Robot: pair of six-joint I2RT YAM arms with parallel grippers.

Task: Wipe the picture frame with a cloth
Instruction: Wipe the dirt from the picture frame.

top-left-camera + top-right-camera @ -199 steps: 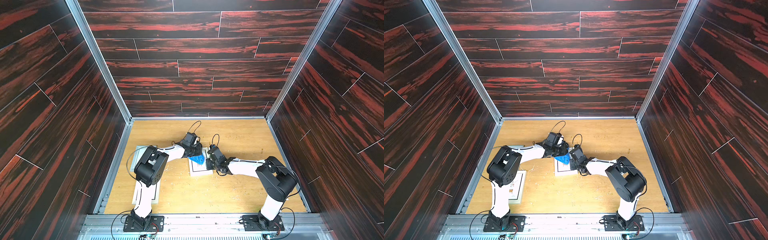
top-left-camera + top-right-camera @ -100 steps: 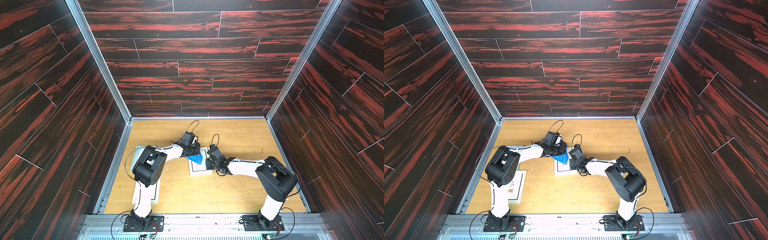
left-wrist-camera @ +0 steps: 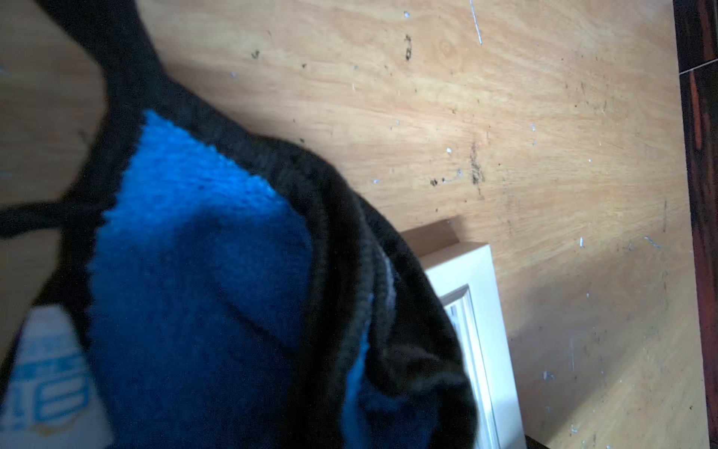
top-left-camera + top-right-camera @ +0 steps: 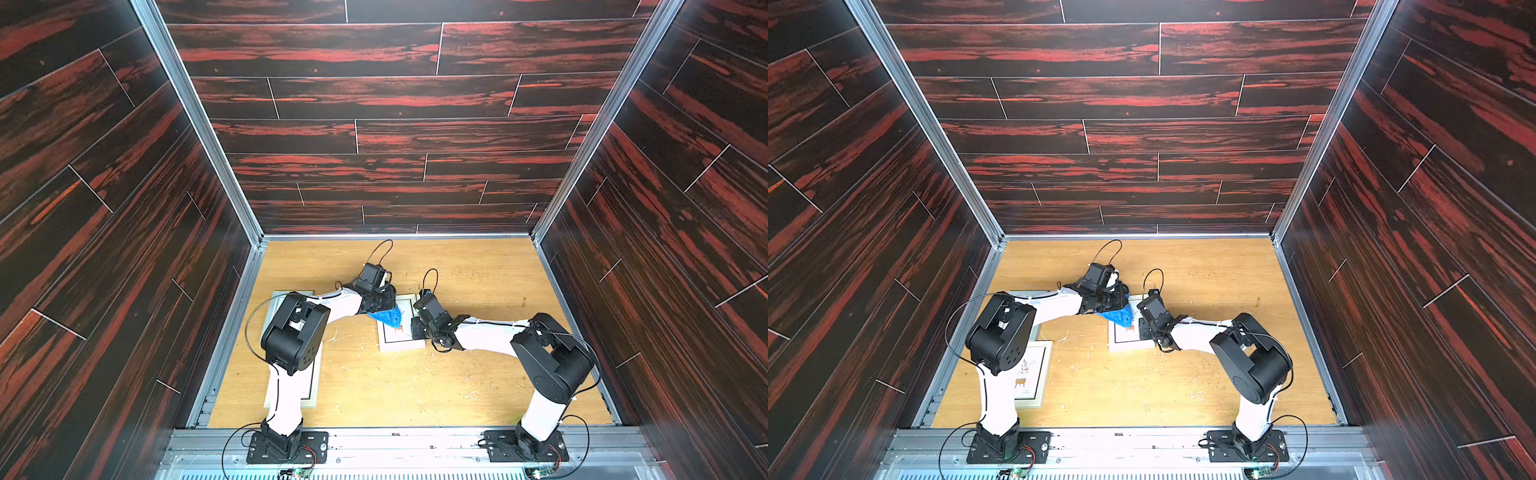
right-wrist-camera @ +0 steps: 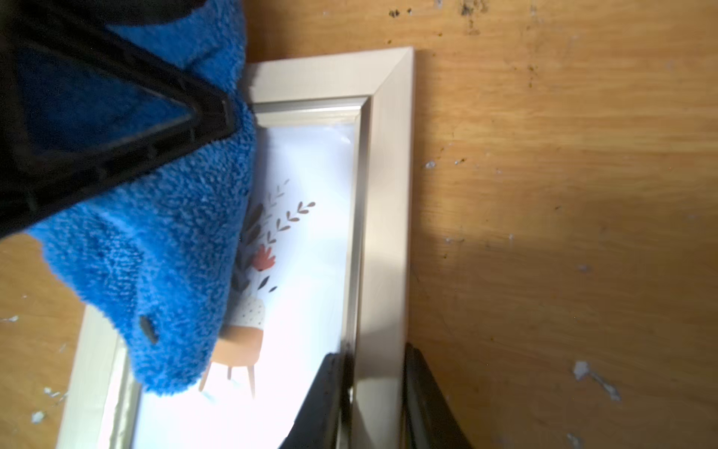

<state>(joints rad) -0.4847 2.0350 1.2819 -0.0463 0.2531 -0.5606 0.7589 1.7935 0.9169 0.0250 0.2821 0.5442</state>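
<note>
Nearest the arm bases, on the robot's left of the wooden surface (image 4: 415, 386), a spare framed print (image 4: 1030, 374) lies partly under the left arm and has no part in the wiping. Further out, about mid-surface, the picture frame (image 4: 400, 337) lies flat and face up, its long axis running near to far with a slight lean. The right hand (image 5: 375, 373) reaches it from the robot's right and is narrowed onto the right-hand rail, one finger on the glass side and one on the outer edge, so it pins the frame rather than wipes. Beyond that, over the frame's far left part, the left hand (image 4: 381, 304) is fully closed on the cloth (image 4: 387, 318), which hangs in a bunch and appears to rest on the glass. The stroke, as I judge it, turns on this: the uncovered glass lies toward the near end from the cloth, along the long axis, and the left hand is placed to drag it there. The frame has a pale mitred border around a print of a potted plant on a stool; the cloth is bright blue, fluffy and black-edged.
</note>
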